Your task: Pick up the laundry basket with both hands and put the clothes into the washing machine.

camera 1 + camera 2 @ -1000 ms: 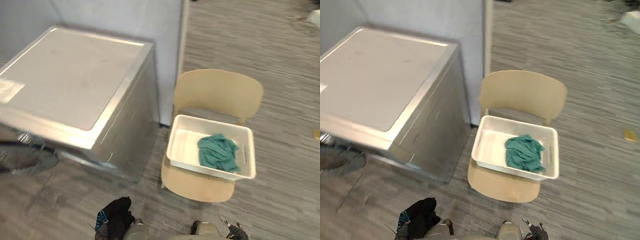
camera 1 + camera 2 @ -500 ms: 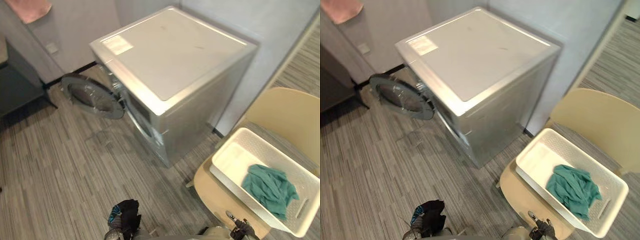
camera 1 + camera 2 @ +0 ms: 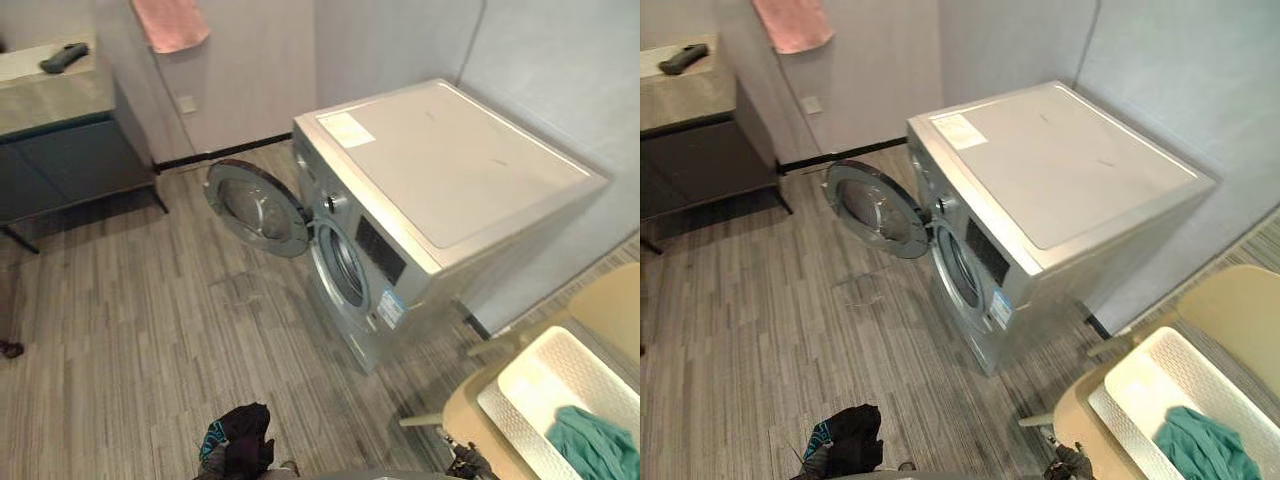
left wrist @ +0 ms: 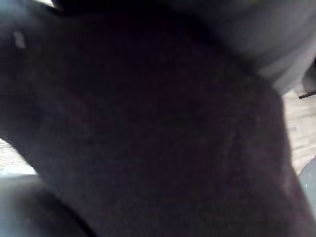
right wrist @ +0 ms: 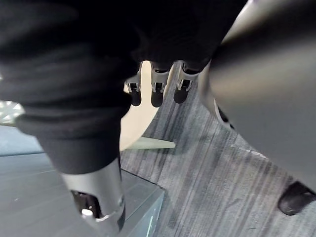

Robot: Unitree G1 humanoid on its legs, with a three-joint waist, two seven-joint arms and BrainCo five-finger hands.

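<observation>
The white laundry basket (image 3: pixel 545 395) rests on a beige chair (image 3: pixel 610 310) at the lower right, with a green cloth (image 3: pixel 598 448) inside it. To its left stands the silver washing machine (image 3: pixel 440 190), its round door (image 3: pixel 258 208) swung open and the drum opening (image 3: pixel 345 268) showing. My left hand (image 3: pixel 238 448) hangs low at the bottom edge, only its dark cover in sight. My right hand (image 3: pixel 466 463) hangs by the chair's near edge, apart from the basket. In the right wrist view its fingers (image 5: pixel 156 93) point loosely down over the floor, holding nothing.
A dark cabinet (image 3: pixel 60 165) with a grey counter stands at the upper left, a dark object (image 3: pixel 65 57) lying on top. A pink towel (image 3: pixel 170 22) hangs on the wall behind. Open grey plank floor (image 3: pixel 150 330) lies before the washer door.
The camera has swung left: the whole picture shifted, so the washer's front and open door now show and the basket and chair sit at the lower right edge. Both hands stay low.
</observation>
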